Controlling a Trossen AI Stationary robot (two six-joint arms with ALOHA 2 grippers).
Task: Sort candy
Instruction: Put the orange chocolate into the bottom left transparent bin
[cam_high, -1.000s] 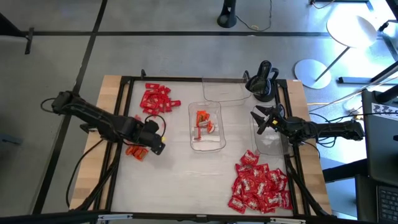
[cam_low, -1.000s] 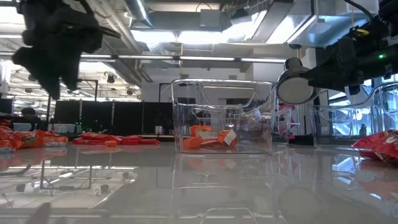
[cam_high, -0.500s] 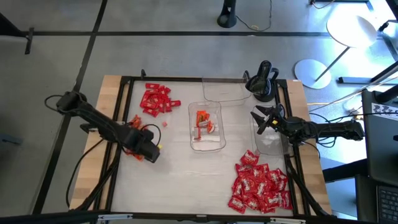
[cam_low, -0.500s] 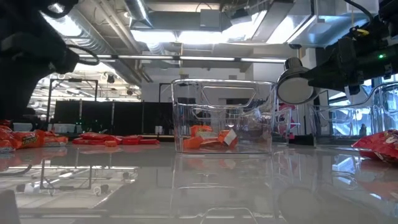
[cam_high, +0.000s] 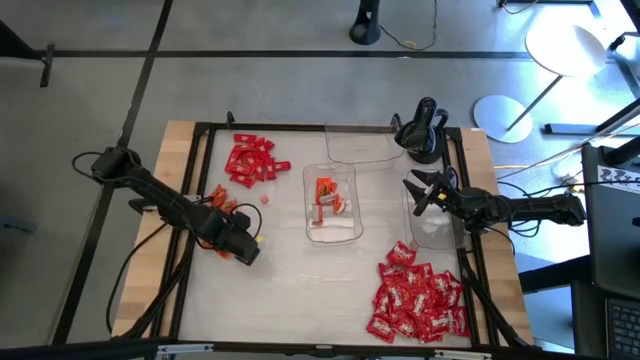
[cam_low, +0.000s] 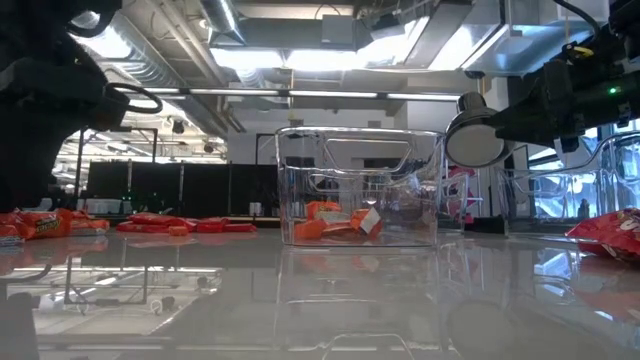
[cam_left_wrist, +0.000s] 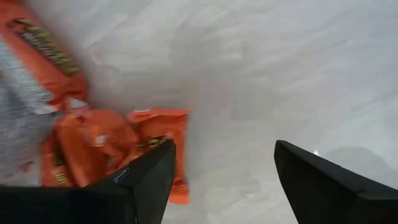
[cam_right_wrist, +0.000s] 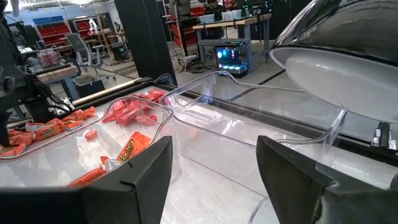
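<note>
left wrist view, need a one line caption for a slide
Open left end effector low over the white tabletop, beside a cluster of orange candy.

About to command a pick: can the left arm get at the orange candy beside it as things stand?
Probably yes. The left gripper is open and low over the table, with the orange candy right beside one finger and nothing lying between them.

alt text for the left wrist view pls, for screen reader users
The left end effector hangs open and empty just above the pale table, its dark fingers beside a small heap of orange candy. Nothing else is in view.
</note>
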